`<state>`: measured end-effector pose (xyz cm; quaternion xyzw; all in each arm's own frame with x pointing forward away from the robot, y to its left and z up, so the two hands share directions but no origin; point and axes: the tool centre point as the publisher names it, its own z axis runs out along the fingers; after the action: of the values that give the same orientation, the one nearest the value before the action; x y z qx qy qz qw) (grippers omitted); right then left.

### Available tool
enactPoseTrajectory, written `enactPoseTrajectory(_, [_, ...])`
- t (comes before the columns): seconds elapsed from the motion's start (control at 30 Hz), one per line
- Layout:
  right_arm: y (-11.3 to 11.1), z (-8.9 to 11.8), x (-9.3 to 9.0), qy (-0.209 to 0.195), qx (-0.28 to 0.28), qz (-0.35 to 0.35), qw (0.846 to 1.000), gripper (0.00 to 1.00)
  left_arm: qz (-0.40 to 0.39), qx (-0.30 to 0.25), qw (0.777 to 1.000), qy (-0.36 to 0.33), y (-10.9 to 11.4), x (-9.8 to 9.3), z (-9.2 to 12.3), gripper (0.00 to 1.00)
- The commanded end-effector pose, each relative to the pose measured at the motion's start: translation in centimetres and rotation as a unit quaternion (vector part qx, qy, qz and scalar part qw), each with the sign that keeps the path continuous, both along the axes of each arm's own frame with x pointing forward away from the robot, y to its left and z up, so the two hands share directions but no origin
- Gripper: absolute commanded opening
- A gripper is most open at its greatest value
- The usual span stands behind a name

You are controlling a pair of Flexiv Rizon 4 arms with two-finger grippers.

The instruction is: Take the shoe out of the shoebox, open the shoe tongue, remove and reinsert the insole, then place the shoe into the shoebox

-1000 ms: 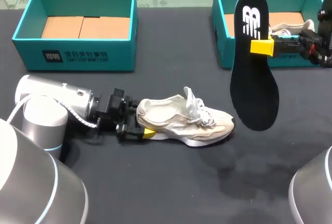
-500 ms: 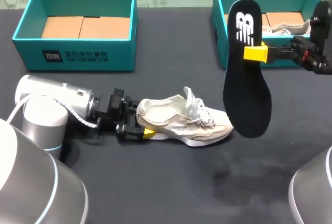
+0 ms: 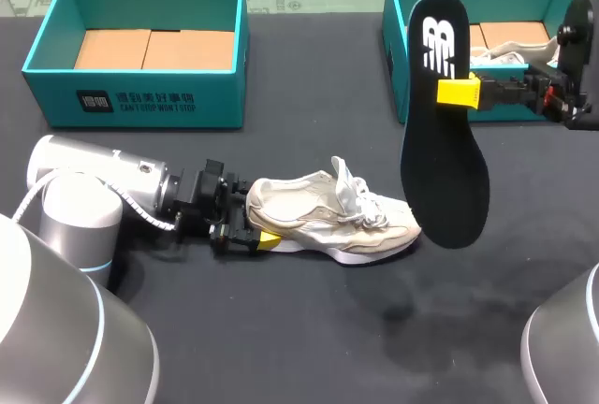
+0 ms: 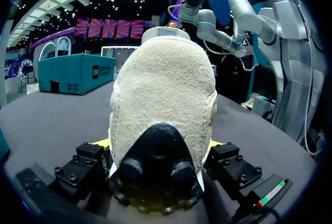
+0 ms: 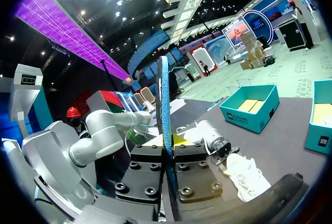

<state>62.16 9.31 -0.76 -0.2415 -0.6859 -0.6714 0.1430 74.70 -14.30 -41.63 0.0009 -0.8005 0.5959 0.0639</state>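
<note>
The shoe lies on the tabletop, its heel clamped in the left gripper. The right gripper pinches the black insole, holding it upright in the air near the shoe's toe, before the right shoebox.

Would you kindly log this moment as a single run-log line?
left hand: shut on shoe heel | shoe: on table | right hand: shut on insole | insole: out of shoe, upright in air
</note>
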Motion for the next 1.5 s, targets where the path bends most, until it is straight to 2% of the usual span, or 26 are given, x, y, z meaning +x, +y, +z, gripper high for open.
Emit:
enactPoseTrajectory(0.03, [-0.2, -0.3, -1.2, 0.0, -0.001, -0.014, 1.0, 0.0, -0.006, 0.005, 1.0, -0.001, 0.2, 0.1, 0.0, 0.12])
enactPoseTrajectory(0.1, [-0.2, -0.3, -1.2, 0.0, -0.001, -0.014, 1.0, 0.0, -0.008, 0.011, 1.0, -0.004, 0.5, 0.1, 0.1, 0.64])
enactPoseTrajectory(0.13, [-0.2, -0.3, -1.2, 0.0, -0.001, -0.014, 1.0, 0.0, -0.008, 0.012, 1.0, -0.004, 0.6, 0.0, 0.2, 1.0])
enactPoseTrajectory(0.6, [-0.2, -0.3, -1.2, 0.0, -0.001, -0.014, 1.0, 0.0, 0.0, 0.096, 0.994, -0.042, 3.0, -0.6, 0.9, 1.0])
enactPoseTrajectory(0.83, [-0.2, -0.3, -1.2, 0.0, -0.001, -0.014, 1.0, 0.0, -0.005, 0.182, 0.982, -0.048, 4.8, 0.0, 1.0, 1.0])
enactPoseTrajectory(0.9, [-0.2, -0.3, -1.2, 0.0, -0.001, -0.014, 1.0, 0.0, -0.021, 0.213, 0.974, -0.073, 5.5, 0.2, 1.2, 1.0])
enactPoseTrajectory(1.37, [-0.2, -0.3, -1.2, 0.0, -0.001, -0.014, 1.0, 0.0, -0.035, 0.214, 0.973, -0.074, 5.7, 0.2, 1.3, 1.0])
enactPoseTrajectory(1.5, [-0.2, -0.3, -1.2, 0.0, -0.001, -0.014, 1.0, 0.0, -0.037, 0.272, 0.959, -0.073, 7.1, 0.7, 2.6, 1.0])
